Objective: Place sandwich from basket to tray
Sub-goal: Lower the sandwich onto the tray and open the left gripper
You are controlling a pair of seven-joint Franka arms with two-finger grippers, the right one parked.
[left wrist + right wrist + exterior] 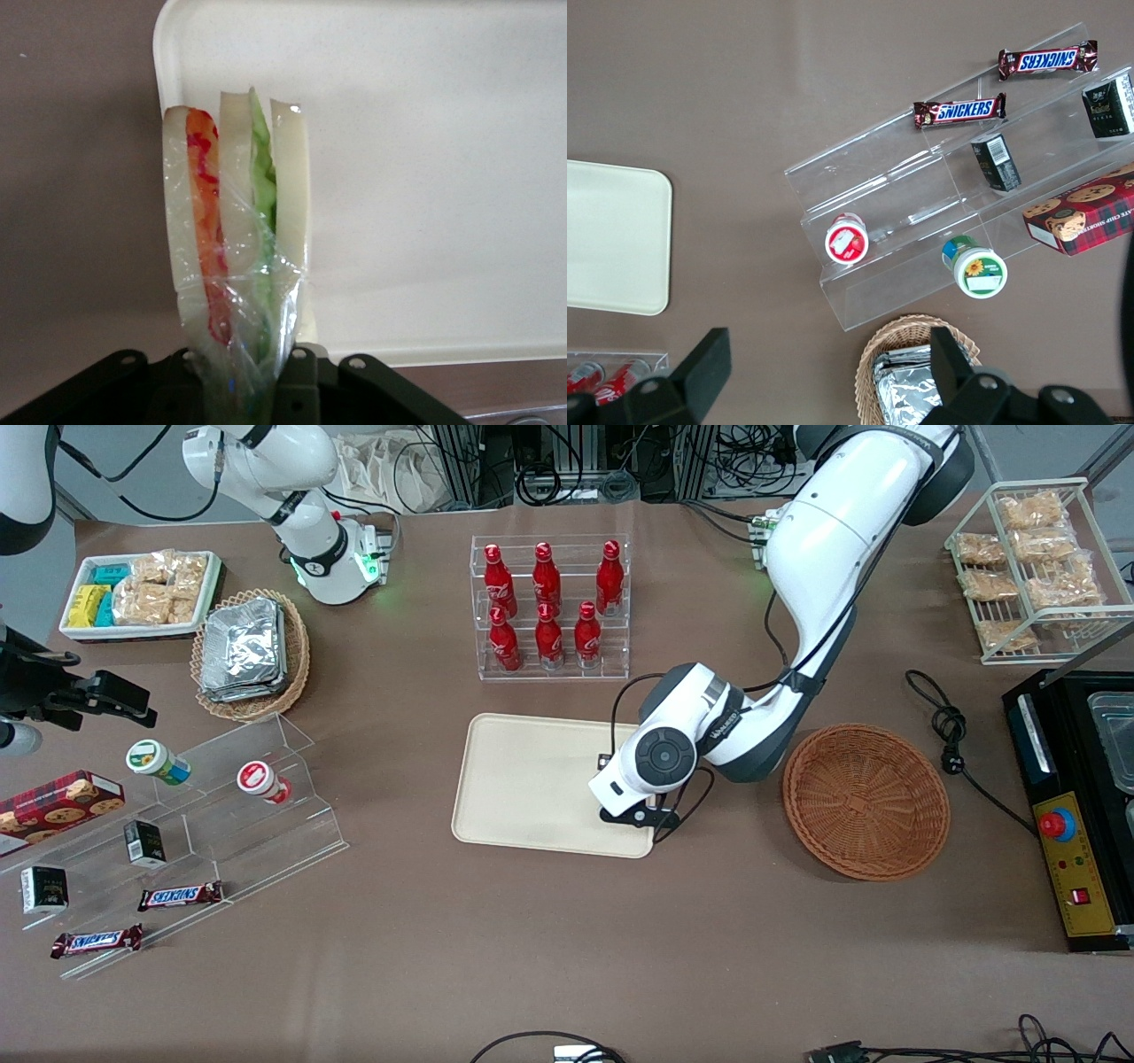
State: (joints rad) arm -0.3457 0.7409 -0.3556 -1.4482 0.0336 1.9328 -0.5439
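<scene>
The wrapped sandwich (237,230), white bread with an orange-red layer and a green layer, stands on edge between the black fingers of my left gripper (239,390), which is shut on its lower end. It hangs over a rounded corner of the cream tray (425,177), partly over the brown table. Seen from the front, the gripper (633,810) is over the tray (523,779) at its edge beside the reddish-brown basket (866,802), near the corner closest to the camera. The arm's hand hides the sandwich there. Nothing lies in the basket.
An acrylic rack of red bottles (549,607) stands farther from the camera than the tray. A black machine (1076,815) and a cable (952,735) lie at the working arm's end. A stepped acrylic stand (221,806) with snacks lies toward the parked arm's end.
</scene>
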